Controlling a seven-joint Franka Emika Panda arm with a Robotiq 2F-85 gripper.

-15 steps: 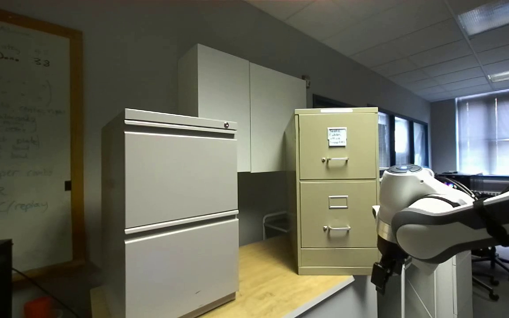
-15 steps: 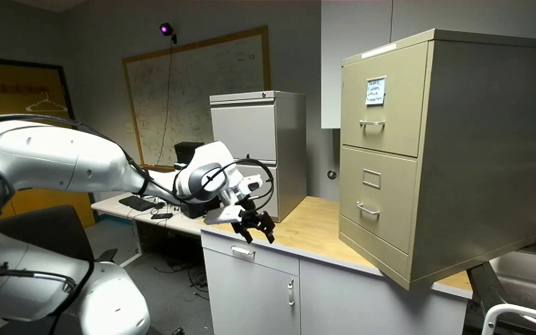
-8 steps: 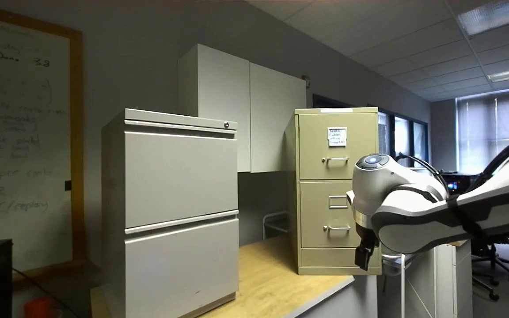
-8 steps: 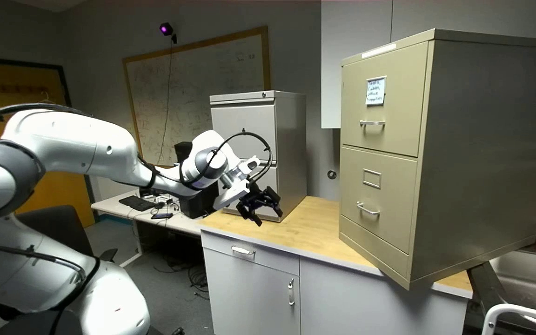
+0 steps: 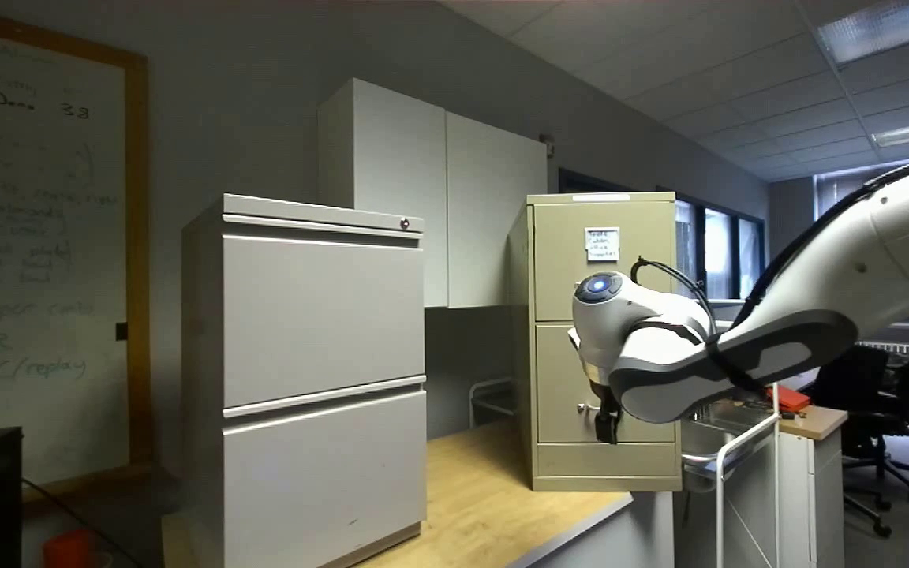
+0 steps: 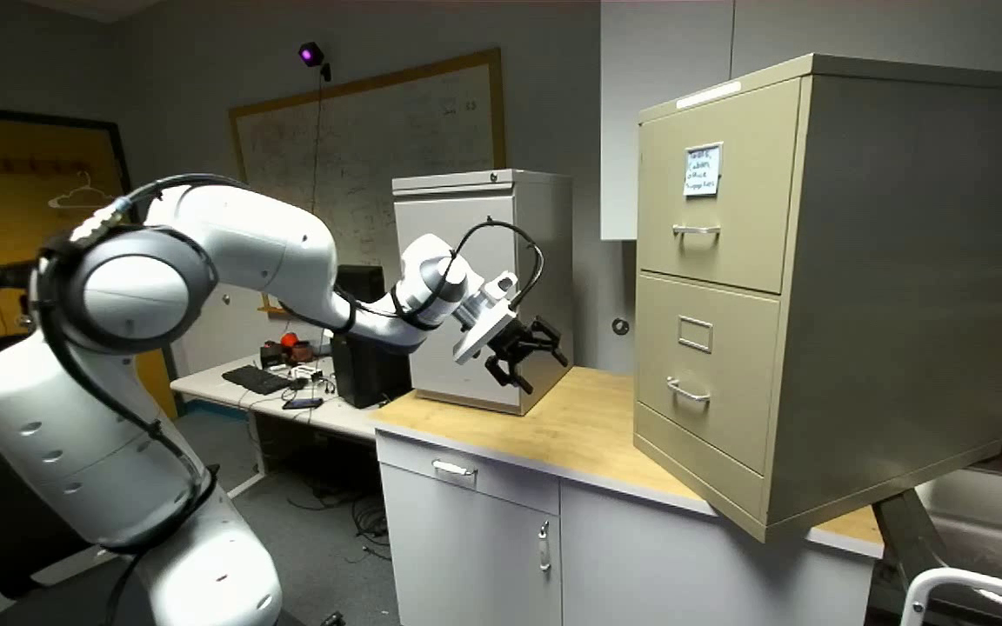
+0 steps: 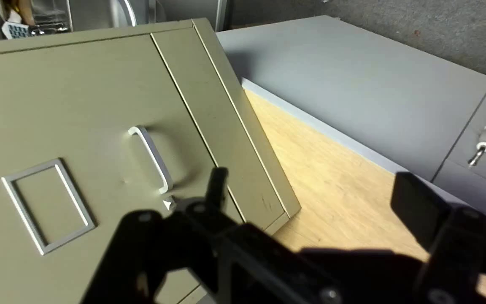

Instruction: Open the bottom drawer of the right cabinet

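Bottom drawer (image 6: 710, 369): closed, front flush; lower of two in the tan filing cabinet (image 6: 892, 287), under the upper drawer (image 6: 758, 209).
Drawer handle (image 7: 154, 158): silver bar on the bottom drawer, below the label holder (image 7: 75, 192); small silver knob (image 7: 169, 203) just beside one end.
Gripper (image 6: 544, 374): mid-air, tilted down toward the tan filing cabinet, apart from the bottom drawer; in an exterior view it overlaps one end of the drawer handle, by sightline only.
Fingers (image 7: 420, 211): spread, wide gap; worktop (image 7: 336, 177) shows between them in the wrist view.
Arm (image 6: 244, 235): white, bent at the elbow.
Tan filing cabinet: on the worktop, right of the pale grey cabinet (image 5: 324, 323) in both exterior views, gap between them. One front corner juts past the worktop's edge.
Upper drawer: closed, handwritten paper label (image 6: 702, 171) on its front.
Pale grey cabinet: two drawers, both closed, lock (image 5: 405, 224) near the top.
Worktop: wood-grain, grey base cabinets (image 6: 466, 548) below.
Wall cupboards (image 5: 423, 189): behind, doors closed.
Whiteboard (image 5: 36, 237): brown-framed, handwriting on it, some too faint to read.
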